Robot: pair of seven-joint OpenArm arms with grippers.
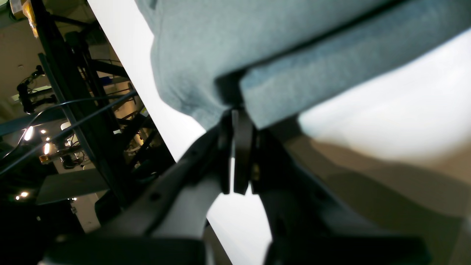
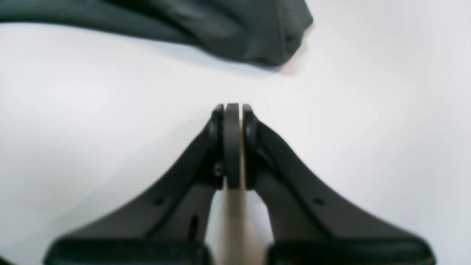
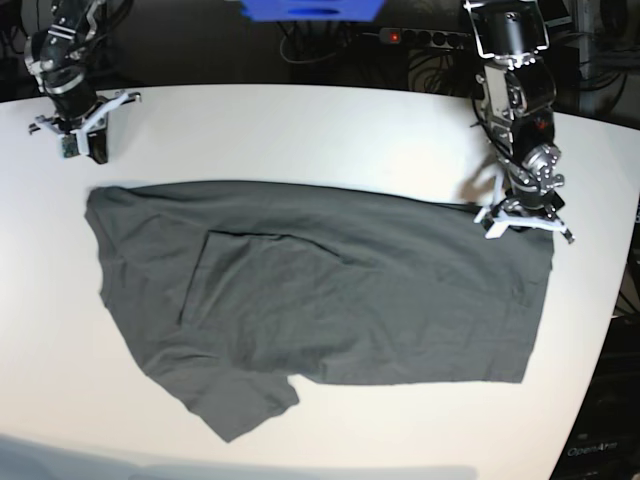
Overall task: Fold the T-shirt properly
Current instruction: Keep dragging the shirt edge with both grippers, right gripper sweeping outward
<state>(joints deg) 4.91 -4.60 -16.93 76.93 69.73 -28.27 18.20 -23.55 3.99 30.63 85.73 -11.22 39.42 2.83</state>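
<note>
I see faint lettering on a dark box point(image 3: 600, 450) at 4 o'clock off the desk point(image 3: 300, 120), too small to read; nothing else carries text.

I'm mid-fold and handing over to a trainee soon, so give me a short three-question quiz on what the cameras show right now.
1. True or false: the right gripper is pinching the T-shirt.
2. Which gripper is at a corner of the T-shirt? A) the left gripper B) the right gripper C) neither
3. In the overhead view, where does the one sleeve that shows plainly lie relative to the T-shirt's body?

Key
1. False: it is shut on nothing, over the bare table, apart from the cloth.
2. A: in its wrist view its shut fingers meet the fabric edge, which rises off the table there.
3. At the lower edge, left of centre, spread flat on the table.
</note>
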